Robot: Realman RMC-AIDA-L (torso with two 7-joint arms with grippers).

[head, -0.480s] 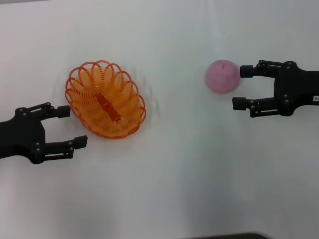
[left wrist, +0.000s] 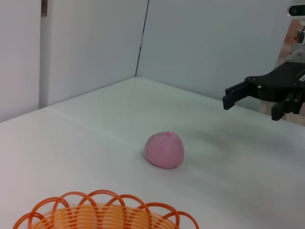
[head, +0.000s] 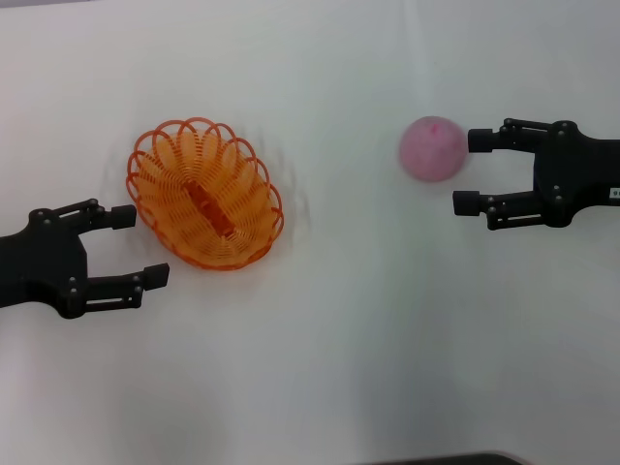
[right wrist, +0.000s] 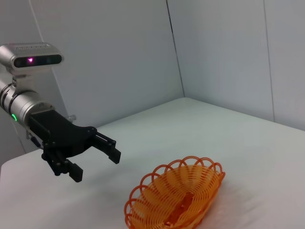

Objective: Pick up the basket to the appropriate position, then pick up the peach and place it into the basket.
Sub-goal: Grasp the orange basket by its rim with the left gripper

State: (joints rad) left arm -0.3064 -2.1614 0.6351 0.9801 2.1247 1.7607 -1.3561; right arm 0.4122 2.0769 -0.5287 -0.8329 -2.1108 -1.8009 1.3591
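Observation:
The orange wire basket (head: pixel 205 194) stands empty on the white table, left of centre; it also shows in the left wrist view (left wrist: pixel 102 213) and the right wrist view (right wrist: pixel 175 200). The pink peach (head: pixel 433 148) lies on the table at the right, also in the left wrist view (left wrist: pixel 164 150). My left gripper (head: pixel 138 246) is open just left of the basket, apart from it. My right gripper (head: pixel 473 171) is open just right of the peach, its fingers well above the peach's height.
The white table (head: pixel 339 339) stretches around both things. Pale walls close in behind it in the wrist views (left wrist: pixel 214 43). A dark edge shows at the table's front (head: pixel 455 459).

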